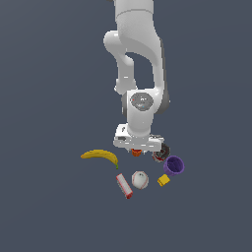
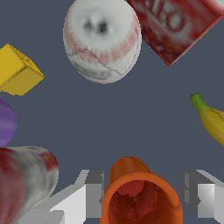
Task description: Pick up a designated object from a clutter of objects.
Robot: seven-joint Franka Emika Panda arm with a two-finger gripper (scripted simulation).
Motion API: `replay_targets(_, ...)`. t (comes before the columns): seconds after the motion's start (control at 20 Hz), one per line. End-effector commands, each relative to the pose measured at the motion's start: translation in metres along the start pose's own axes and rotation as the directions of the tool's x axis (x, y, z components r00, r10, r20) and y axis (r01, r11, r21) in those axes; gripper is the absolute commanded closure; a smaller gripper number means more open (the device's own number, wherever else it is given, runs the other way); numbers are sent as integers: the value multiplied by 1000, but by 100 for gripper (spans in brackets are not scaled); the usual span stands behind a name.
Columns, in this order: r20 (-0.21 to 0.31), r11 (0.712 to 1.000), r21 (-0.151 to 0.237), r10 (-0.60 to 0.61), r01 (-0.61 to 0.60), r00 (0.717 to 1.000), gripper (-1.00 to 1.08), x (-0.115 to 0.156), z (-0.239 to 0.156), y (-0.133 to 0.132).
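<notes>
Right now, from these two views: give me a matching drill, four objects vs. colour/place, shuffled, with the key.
Things:
1. orange cup
2. banana
3. baseball
4. purple cup

Descriptions:
A. white with red stitching
B. between the fingers of the tool
C. outermost on the exterior view's left
D. outermost on the exterior view's right

Pairs: 1-B, 2-C, 3-A, 4-D

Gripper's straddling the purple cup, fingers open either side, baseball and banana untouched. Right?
Not quite: the wrist view shows the gripper straddling the orange cup, not the purple cup, which sits off to the side. Fingers open either side, baseball and banana untouched.
</notes>
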State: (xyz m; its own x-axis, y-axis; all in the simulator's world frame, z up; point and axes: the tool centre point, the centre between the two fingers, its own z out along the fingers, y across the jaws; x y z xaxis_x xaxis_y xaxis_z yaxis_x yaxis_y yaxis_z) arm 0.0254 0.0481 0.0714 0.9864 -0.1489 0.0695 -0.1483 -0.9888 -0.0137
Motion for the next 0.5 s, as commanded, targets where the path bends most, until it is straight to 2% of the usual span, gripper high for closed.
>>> replay_targets(0.0,70,1000,-13,-10,11,998,108,-27,32,-1)
replay_targets(0.25,70,1000,-13,-10,11,998,108,-27,32,-1)
replay_targets(0.3,-1,1000,1,1,-1,1000,108,1,0,0)
replay_targets(0.45,-1,1000,1,1,-1,1000,108,0,-2,2)
